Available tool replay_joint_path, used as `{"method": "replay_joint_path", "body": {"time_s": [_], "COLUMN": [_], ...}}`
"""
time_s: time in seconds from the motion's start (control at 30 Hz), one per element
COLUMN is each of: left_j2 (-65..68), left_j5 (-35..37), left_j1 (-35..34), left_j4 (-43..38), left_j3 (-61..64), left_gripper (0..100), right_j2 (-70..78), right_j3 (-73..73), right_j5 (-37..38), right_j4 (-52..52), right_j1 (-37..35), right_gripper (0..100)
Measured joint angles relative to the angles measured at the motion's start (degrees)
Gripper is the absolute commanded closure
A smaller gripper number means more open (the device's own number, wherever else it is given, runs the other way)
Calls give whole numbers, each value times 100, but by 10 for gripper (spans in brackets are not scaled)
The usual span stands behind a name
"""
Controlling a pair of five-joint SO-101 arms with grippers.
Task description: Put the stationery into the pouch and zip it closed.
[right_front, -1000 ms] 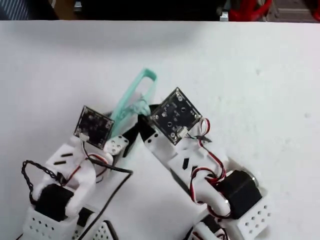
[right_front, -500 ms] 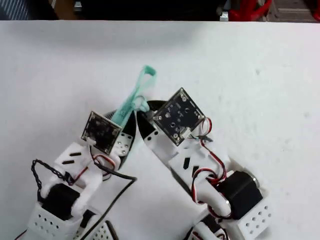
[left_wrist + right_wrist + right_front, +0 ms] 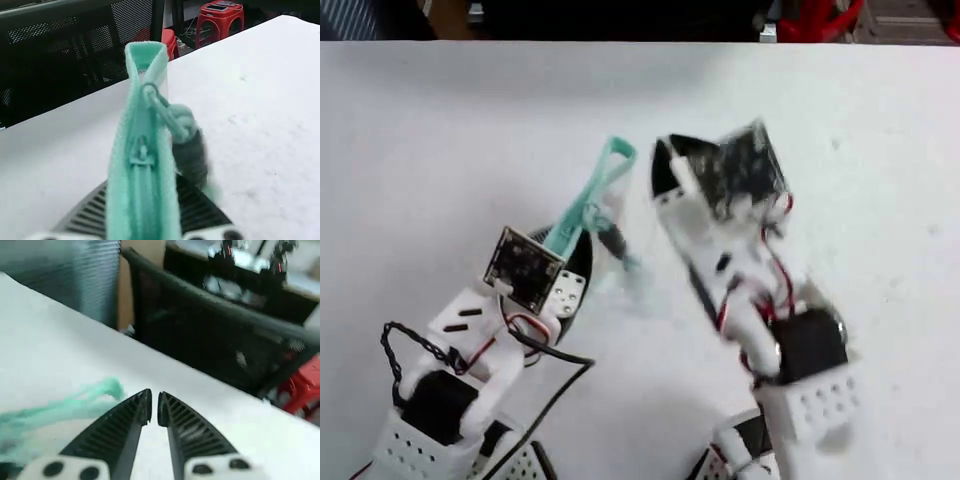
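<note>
Fingers (image 3: 85, 217) of the left gripper (image 3: 144, 215) clamped the pouch (image 3: 142, 125) on edge, likely steadying it for zipping; the right gripper (image 3: 154, 409) had its own almost together, holding nothing.

A white surface (image 3: 880, 130) spreads out below, and past its far edge a red stool (image 3: 220, 15) stands on the floor, a second red stool (image 3: 167, 42) near it, beside black mesh chair backs (image 3: 75, 55).
</note>
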Motion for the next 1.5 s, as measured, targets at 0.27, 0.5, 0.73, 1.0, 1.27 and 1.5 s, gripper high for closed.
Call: {"method": "replay_joint_path", "body": {"time_s": [0.27, 0.5, 0.73, 1.0, 1.27, 1.5], "left_j2": [0, 0, 0, 0, -9, -9], "left_j5": [0, 0, 0, 0, 0, -149], "left_j1": [-9, -18, -18, -18, -26, -35], "left_j4": [53, 53, 141, 141, 158, 167], "left_j3": [-9, -9, -26, -26, -26, 26], "left_gripper": [980, 980, 980, 980, 980, 980], "right_j2": [-457, -1248, -1257, -1248, -431, -316], "right_j3": [-677, 167, 1222, 1319, 1327, 1327], "right_j5": [0, 0, 0, 413, 1116, 1459], "right_j4": [1600, 1873, 1046, 431, 35, -149], "right_j1": [-738, -1987, -2330, -2365, -2418, -2567], "right_gripper": [797, 786, 747, 748, 846, 968]}}
